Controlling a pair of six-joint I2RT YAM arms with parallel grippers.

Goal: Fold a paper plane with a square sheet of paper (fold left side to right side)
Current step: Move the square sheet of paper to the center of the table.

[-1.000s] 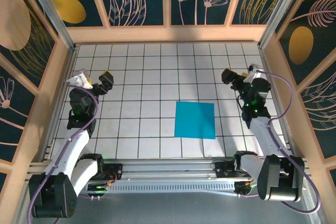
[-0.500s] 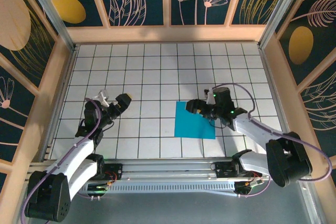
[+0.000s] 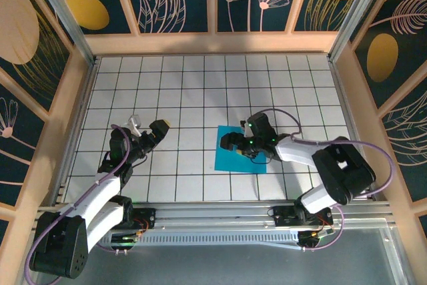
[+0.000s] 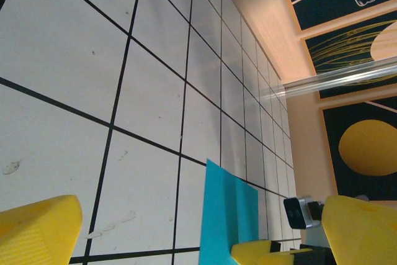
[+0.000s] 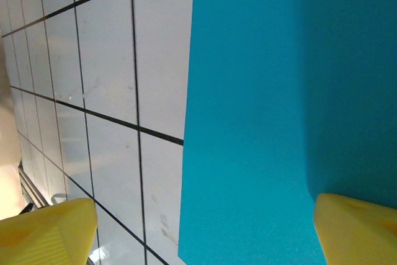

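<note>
Right gripper (image 5: 205,234): mine, wide open, astride the left edge of the thin turquoise-blue square paper sheet (image 5: 267,91).
Left gripper (image 3: 148,128): wide open, farther away.

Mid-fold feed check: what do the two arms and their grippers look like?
The left arm and right arm have white links and black joint housings, and each is trailed by a looping purple cable. The left gripper and right gripper are black with blunt yellow finger pads.
</note>
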